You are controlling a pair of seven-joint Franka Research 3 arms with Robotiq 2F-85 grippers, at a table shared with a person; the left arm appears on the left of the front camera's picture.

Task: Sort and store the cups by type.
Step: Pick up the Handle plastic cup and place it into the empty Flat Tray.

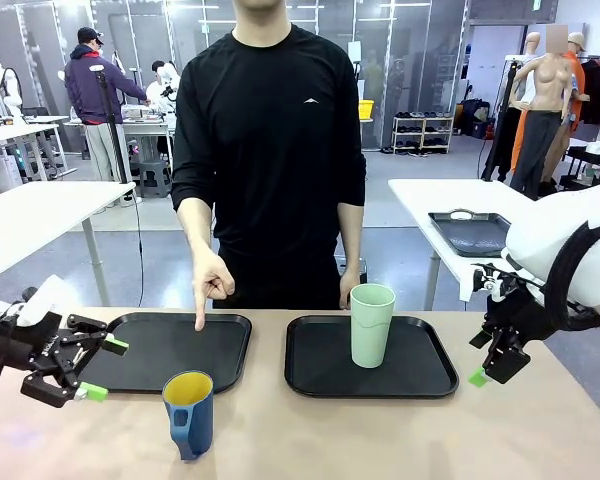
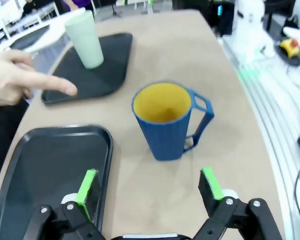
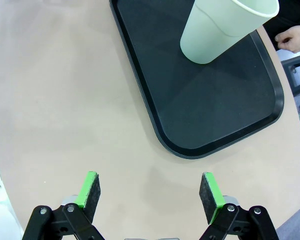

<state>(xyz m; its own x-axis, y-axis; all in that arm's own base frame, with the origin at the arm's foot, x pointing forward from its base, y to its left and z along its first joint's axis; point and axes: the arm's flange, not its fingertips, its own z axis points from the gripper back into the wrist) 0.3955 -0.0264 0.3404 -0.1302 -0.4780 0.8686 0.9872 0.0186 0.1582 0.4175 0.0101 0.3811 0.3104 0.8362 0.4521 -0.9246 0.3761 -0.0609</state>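
1. The mint-green tumbler [image 1: 371, 325] stands upright on the right tray [image 1: 425, 370], towards its far side, so that cup looks sorted
2. The dark blue mug [image 1: 188, 415] with the yellow inside stands upright on the bare table [image 1: 330, 445], just off the near right corner of the left tray [image 1: 165, 350] and not on it
3. The person's hand [image 1: 212, 285] points its index finger down at the far edge of the left tray (I cannot tell whether the fingertip touches the rim); I take this as marking where the mug belongs
4. The left gripper [image 1: 105, 368] hangs well above the table, mostly just off the near side of that tray, jaws spread wide with nothing between them, aimed at the mug, which sits a little beyond its fingertips in the left wrist view
5. The right gripper [image 3: 150, 195] hovers over bare table to the right of the right tray, also spread wide and empty, well apart from the tumbler
6. Step in hand, as I judge it: the approach to the mug by the left arm, before any grasp
7. The next move calls for pushing forward until the green pads straddle the mug's body, keeping clear of the handle on its side, then pinching, lifting and setting it down on the left tray, away from the pointing hand
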